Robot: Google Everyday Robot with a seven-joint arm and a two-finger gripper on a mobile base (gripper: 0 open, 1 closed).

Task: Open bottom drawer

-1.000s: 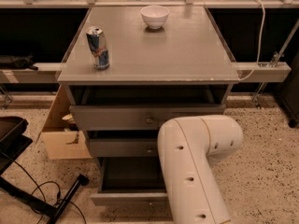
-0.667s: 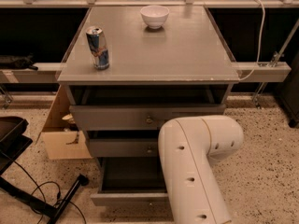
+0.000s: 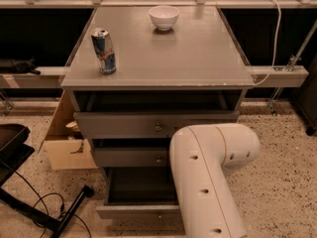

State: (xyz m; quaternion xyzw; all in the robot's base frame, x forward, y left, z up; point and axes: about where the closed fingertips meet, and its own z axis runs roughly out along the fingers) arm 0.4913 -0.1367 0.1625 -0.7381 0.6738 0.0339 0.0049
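The grey cabinet (image 3: 163, 58) has three drawers. The bottom drawer (image 3: 136, 211) stands pulled out, its dark inside showing and its front low in the view. The middle drawer (image 3: 131, 157) and the top drawer (image 3: 124, 125) sit slightly out, each with a small round knob. My white arm (image 3: 210, 172) crosses the right side of the drawers and hides part of the bottom drawer's front. The gripper is hidden from the camera, out of view below or behind the arm.
A blue can (image 3: 104, 51) stands at the cabinet top's left front and a white bowl (image 3: 164, 17) at its back. An open cardboard box (image 3: 67, 143) sits on the floor left of the cabinet. Black stand legs and cables (image 3: 44, 212) lie at bottom left.
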